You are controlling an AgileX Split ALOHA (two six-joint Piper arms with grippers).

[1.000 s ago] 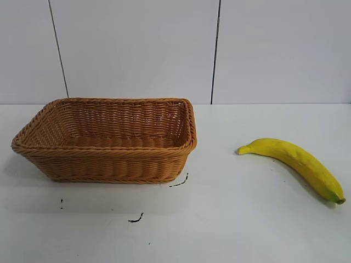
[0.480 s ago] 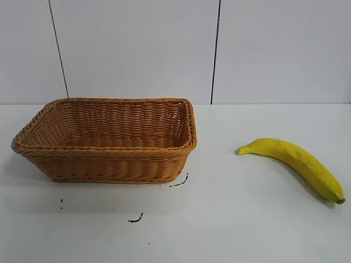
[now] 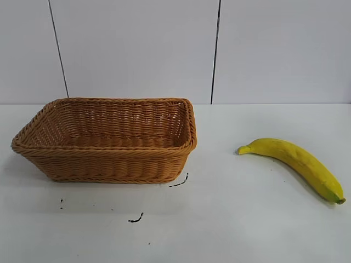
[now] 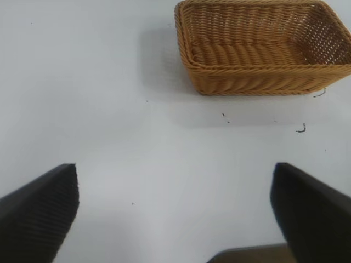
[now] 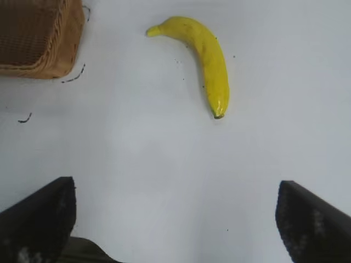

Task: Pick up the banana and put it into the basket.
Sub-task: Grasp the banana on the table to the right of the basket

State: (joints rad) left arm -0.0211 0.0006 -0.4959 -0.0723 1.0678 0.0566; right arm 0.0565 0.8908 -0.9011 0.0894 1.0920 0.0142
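Nothing moved on table (image 3: 241, 230); banana (image 3: 296, 163) yellow, curved, greenish tip; right end effector (image 5: 175, 219) spread wide.

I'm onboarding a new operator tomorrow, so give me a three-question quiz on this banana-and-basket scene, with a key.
1. True or false: the banana already lies inside the basket.
2. In the exterior view, the banana lies on the table: A) left of the basket, B) right of the basket, C) against its rim.
3. Fill in: the right gripper has its fingers ____, with nothing between them.

Key:
1. False; it lies on the table, apart from the basket.
2. B.
3. Open; the left gripper is open too, over bare table short of the basket.
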